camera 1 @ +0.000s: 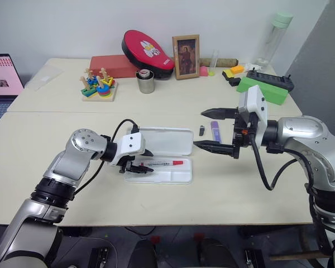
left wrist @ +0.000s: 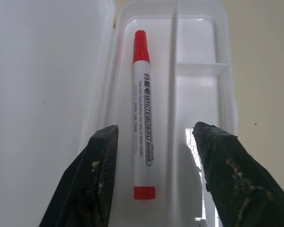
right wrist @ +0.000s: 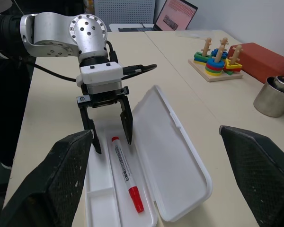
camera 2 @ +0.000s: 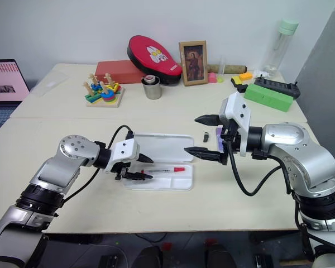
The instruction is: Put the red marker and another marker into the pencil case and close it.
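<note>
On the barrel of the red marker point(left wrist: 143, 118) I can read "WHITEBOARD MARKER" in outlined capitals, running lengthwise. Above it sit a few Chinese characters, and beside it a line of very small print, both of which I cannot make out. I can read nothing on the laptop screen point(camera 1: 4, 74), and the red pouch point(camera 1: 147, 53) carries cartoon figures but no lettering I can read.

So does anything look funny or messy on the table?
Nothing is spilled or broken. The red marker lies neatly in the open pencil case, between the left gripper's open fingers. The purple marker lies on the table beside the case, not yet in it, near a tiny black object.
</note>
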Motion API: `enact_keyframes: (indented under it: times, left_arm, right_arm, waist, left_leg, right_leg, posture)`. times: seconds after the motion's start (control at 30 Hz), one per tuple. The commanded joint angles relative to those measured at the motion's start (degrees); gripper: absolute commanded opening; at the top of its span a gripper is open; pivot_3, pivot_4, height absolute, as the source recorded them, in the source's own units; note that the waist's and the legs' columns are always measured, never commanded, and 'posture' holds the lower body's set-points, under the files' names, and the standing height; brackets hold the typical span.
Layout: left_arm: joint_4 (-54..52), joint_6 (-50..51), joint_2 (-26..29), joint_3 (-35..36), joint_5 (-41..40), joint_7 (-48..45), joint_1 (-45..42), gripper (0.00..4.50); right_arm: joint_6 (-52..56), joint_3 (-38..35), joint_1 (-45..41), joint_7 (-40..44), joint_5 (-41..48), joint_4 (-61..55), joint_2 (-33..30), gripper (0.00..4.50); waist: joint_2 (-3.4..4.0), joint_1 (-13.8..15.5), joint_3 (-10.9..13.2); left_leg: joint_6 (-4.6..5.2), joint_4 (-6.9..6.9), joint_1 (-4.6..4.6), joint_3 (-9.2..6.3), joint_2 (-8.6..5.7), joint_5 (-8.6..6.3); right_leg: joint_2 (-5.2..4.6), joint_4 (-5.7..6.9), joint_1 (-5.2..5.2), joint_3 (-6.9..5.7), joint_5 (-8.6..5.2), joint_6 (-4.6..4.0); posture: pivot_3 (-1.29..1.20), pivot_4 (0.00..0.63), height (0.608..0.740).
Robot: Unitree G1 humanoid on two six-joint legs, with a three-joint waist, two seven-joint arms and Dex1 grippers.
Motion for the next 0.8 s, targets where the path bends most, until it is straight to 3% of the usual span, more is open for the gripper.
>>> enact_keyframes:
  times: [0.03, 0.17, 0.43, 0.8]
  left_arm:
    - [-4.83, 3.44, -1.33, 3.83, -4.45, 1.07, 0.50, 3.66]
    - [-8.95, 7.53, -2.92, 6.90, -8.54, 3.46, 2.59, 4.48]
    - [-17.43, 16.38, -7.71, 14.78, -18.34, 11.67, 4.43, 4.48]
    - [-21.26, 16.16, -18.71, 20.69, -22.88, 27.62, 1.98, 4.48]
  right_arm:
    - [-0.01, -1.09, 1.06, -1.41, 0.87, -2.07, -0.02, 4.50]
    - [0.33, -0.74, 1.67, -2.45, 0.64, -1.44, 0.45, 4.50]
    - [1.50, -1.67, 0.32, -8.26, -0.76, 3.16, 3.50, 4.50]
    - [3.73, 0.23, -2.56, -29.82, -12.57, 19.25, 14.99, 4.50]
  waist:
    - [-0.01, 0.04, 0.00]
    - [-0.01, -0.01, -0.01]
    - [-0.03, -0.08, -0.01]
    - [-0.06, -0.01, -0.05]
  left_leg:
    - [0.00, 0.00, 0.00, 0.00, 0.00, 0.00]
    - [0.00, 0.00, 0.00, 0.00, 0.00, 0.00]
    - [0.00, 0.09, 0.02, -0.02, 0.00, 0.00]
    - [-0.01, 0.09, 0.00, -0.03, -0.02, 0.01]
  right_leg:
    - [0.00, 0.00, 0.01, 0.00, 0.00, 0.00]
    - [-0.01, -0.01, 0.02, 0.00, 0.00, 0.00]
    - [0.00, 0.03, 0.06, 0.00, 0.01, 0.03]
    - [-0.01, 0.02, 0.07, 0.00, 0.04, 0.02]
  posture:
    - [0.00, 0.150, 0.740]
    - [0.00, 0.150, 0.740]
    - [0.00, 0.150, 0.740]
    - [0.00, 0.150, 0.740]
